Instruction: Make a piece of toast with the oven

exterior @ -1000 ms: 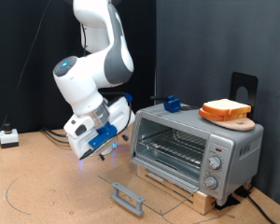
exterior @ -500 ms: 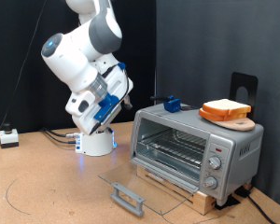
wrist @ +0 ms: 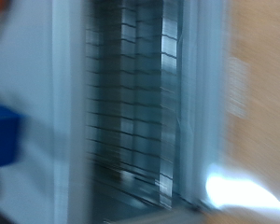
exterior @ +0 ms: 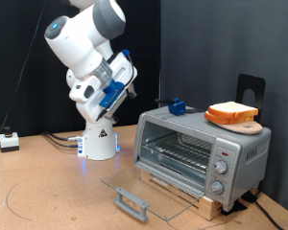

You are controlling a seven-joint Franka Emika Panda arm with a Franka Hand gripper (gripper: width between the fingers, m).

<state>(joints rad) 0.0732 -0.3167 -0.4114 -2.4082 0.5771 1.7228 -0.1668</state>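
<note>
**Gripper raised clear of the open oven; toast on top**

We locate the gripper [exterior: 132, 84] in the exterior view, held in the air at about the height of the oven's roof and toward the exterior view's left of it, well apart from the oven. Its blue-accented hand is tilted, and the fingers are too small and too foreshortened for us to tell whether they stand wide or narrow. We see nothing between them.

We read the wrist view as motion-blurred. It shows the oven [wrist: 140, 112] as a grey housing with the bars of the wire rack [wrist: 131, 103] inside, and a blue object [wrist: 2, 140] at one edge. The gripper fingers do not show in this view.

In the exterior view we find the oven [exterior: 242, 150] standing on a wooden base on the table [exterior: 48, 192]. Its glass door [exterior: 144, 189] is folded fully down and lies flat in front of the cavity, with the door handle [exterior: 131, 202] at the near edge. The wire rack [exterior: 178, 150] is exposed inside.

We find two stacked slices of toast [exterior: 230, 108] on a wooden board [exterior: 234, 119] on the oven's roof, toward the exterior view's right. A small blue object [exterior: 176, 106] sits on the roof's far-left corner. The control knobs [exterior: 219, 175] occupy the front panel's right column.
</note>
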